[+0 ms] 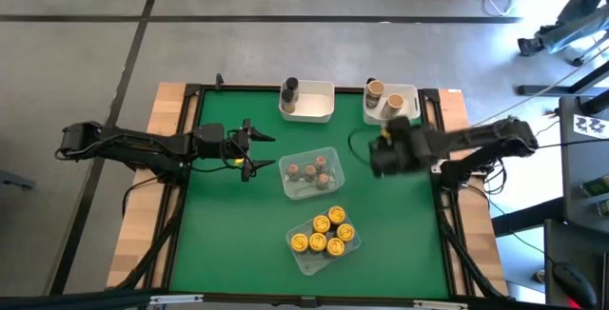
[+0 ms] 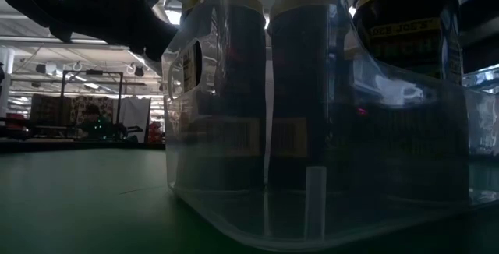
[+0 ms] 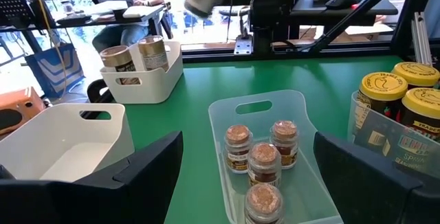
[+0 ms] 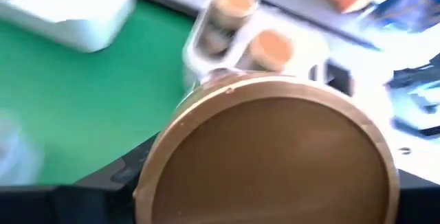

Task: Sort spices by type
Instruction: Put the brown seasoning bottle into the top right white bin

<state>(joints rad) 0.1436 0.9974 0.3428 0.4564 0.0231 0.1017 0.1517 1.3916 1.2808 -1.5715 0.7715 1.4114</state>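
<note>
Spice jars sit grouped by kind across the green desk (image 1: 228,243). Six yellow-lidded jars (image 1: 323,233) fill a clear tray (image 1: 306,258) near the front edge; in the low view this tray stands right before the lens, jars upright inside. Four reddish-brown-topped jars (image 3: 260,162) stand upright in a second clear tray (image 3: 302,114) at mid-desk. Two taller dark grey jars stand in the left white bin (image 1: 319,110) at the far edge. Two tan-lidded jars (image 1: 383,97) stand in the right white bin (image 1: 409,93) at the far right corner. A third tan-lidded jar (image 4: 268,155) is clamped in the right gripper (image 1: 384,148), its round lid filling the right wrist view; that gripper is raised over the desk just in front of the right white bin. Left gripper (image 1: 259,150) hovers just left of the mid-desk tray, jaws spread wide and holding nothing, dark fingers (image 3: 148,165) flanking the reddish-brown jars in the left wrist view. A person sits at a workstation beyond the desk.
</note>
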